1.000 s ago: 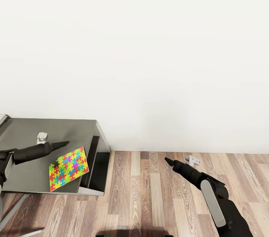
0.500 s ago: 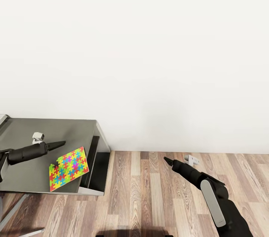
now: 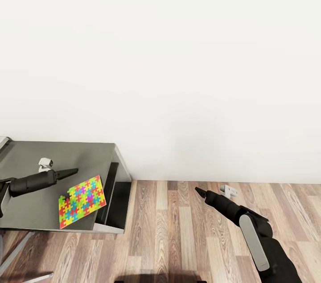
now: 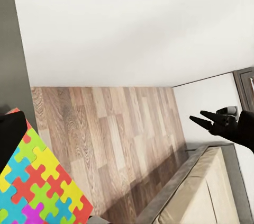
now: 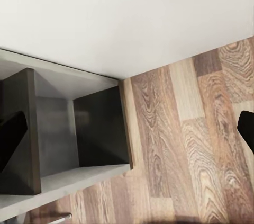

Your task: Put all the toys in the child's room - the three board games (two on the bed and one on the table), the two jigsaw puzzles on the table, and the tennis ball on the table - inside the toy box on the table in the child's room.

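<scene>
head view: puzzle (image 3: 82,200) flat near the table (image 3: 26,211) corner, bare floor (image 3: 178,229) beyond. left gripper (image 3: 73,170) above the table, drawn back since a second ago; right gripper (image 3: 199,192) over the floor; grip unclear. left wrist view: puzzle (image 4: 37,187). right wrist view: right fingertips (image 5: 246,126) spread, empty.

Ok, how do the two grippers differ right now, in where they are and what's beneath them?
The left gripper hovers over the table, just behind the jigsaw puzzle; the right gripper hangs over bare wood floor, away from the table. The left points sideways toward the table's end; the right points up toward the wall. Both are black, and neither holds anything.
</scene>
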